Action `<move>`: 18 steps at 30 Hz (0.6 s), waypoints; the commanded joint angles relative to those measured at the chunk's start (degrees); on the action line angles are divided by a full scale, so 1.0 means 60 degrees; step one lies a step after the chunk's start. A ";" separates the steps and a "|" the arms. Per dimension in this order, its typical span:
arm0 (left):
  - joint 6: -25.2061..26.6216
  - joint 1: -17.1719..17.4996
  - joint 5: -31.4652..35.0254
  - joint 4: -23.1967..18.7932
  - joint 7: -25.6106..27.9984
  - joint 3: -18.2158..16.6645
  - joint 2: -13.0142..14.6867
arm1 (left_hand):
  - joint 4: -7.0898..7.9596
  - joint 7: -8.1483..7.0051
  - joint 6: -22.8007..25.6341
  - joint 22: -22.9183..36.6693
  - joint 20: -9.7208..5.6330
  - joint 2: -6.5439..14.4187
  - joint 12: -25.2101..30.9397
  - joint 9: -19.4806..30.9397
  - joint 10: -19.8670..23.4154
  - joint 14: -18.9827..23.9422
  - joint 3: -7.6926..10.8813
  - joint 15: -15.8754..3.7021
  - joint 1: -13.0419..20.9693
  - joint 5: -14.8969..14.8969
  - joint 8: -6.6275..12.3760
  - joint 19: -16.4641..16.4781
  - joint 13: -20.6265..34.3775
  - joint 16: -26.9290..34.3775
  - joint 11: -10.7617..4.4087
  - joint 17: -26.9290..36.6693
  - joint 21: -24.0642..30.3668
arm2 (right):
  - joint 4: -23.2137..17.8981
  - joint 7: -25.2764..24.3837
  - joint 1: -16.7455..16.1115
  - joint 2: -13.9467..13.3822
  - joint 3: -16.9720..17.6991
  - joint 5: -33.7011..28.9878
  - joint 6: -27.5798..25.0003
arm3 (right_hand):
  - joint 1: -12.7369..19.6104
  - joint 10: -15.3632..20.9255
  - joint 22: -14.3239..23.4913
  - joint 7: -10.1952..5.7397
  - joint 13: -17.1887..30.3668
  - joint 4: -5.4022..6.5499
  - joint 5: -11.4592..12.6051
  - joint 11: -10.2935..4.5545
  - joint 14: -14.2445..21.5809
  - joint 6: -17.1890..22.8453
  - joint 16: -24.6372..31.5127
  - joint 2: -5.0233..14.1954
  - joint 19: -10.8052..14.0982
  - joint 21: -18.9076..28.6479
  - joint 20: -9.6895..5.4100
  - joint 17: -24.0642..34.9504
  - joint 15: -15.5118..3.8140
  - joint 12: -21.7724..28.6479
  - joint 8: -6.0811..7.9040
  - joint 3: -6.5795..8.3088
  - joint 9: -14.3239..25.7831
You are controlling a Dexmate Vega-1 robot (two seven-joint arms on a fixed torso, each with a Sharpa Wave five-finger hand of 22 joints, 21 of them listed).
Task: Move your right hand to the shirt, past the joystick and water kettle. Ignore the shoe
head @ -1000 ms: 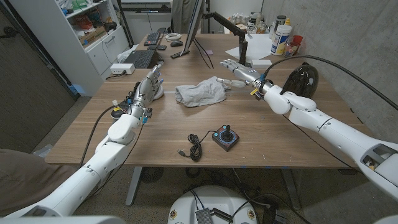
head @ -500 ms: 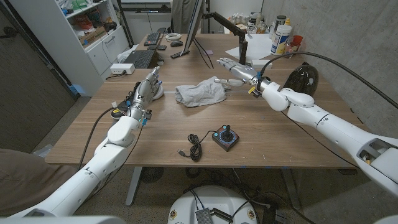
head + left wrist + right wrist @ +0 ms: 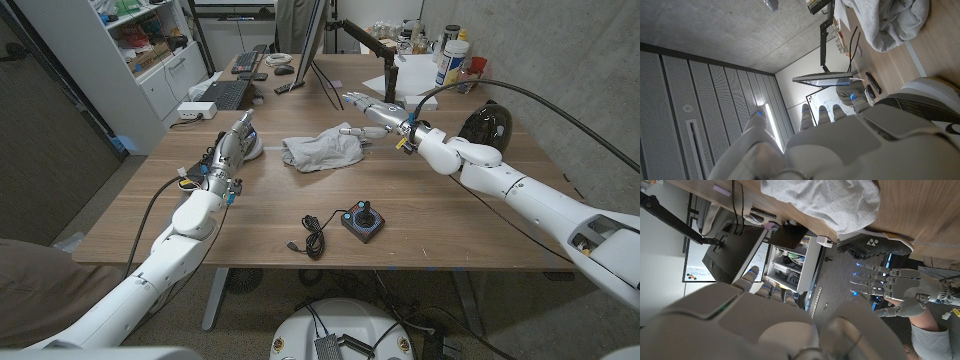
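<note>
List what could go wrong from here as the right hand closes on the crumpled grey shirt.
1. The right hand hovers at the crumpled grey shirt's right edge, fingers spread; pushing on could shove or snag the cloth.
2. The round black water kettle sits close beside the right forearm; a sideways swing could knock it.
3. The left hand stands near the shoe, just left of the shirt; overshooting across could crowd that side.
</note>
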 commanded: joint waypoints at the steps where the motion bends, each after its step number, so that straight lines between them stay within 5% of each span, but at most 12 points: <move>1: -0.0161 0.0106 0.0073 -0.0030 0.0146 -0.0054 -0.0061 | -0.0063 0.0010 -0.0060 0.0017 0.0030 -0.0009 0.0054 0.0025 0.0042 -0.0136 0.0038 -0.0066 0.0083 0.0011 -0.0023 -0.0063 0.0051 0.0028 -0.0027 0.0023 0.0038 | 0.0328 0.0077 0.0378 0.0339 -0.0269 -0.0139 0.0198 | -0.0073 -0.0102 0.0023 -0.0018 0.0034 0.0002 -0.0037 -0.0016 -0.0686 -0.0240 -0.0013 -0.0066 -0.0011 -0.0058 0.0041 0.0013 0.0028 0.0045 0.0060 -0.0024 0.0025; 18: -0.0248 0.0198 0.0101 -0.0098 0.0250 -0.0141 -0.0103 | -0.0095 -0.0119 -0.0463 0.0014 0.0014 0.0001 0.0046 0.0017 0.0057 -0.0195 0.0058 -0.0078 0.0145 0.0011 -0.0125 -0.0075 0.0050 0.0027 -0.0016 0.0019 0.0047 | 0.0478 0.0112 0.0624 0.0457 -0.0495 -0.0362 0.0255 | -0.0155 -0.0223 0.0026 0.0004 0.0037 0.0032 -0.0006 -0.0055 -0.0764 -0.0482 -0.0012 -0.0078 -0.0049 -0.0106 0.0052 0.0023 0.0004 0.0046 0.0058 -0.0100 0.0033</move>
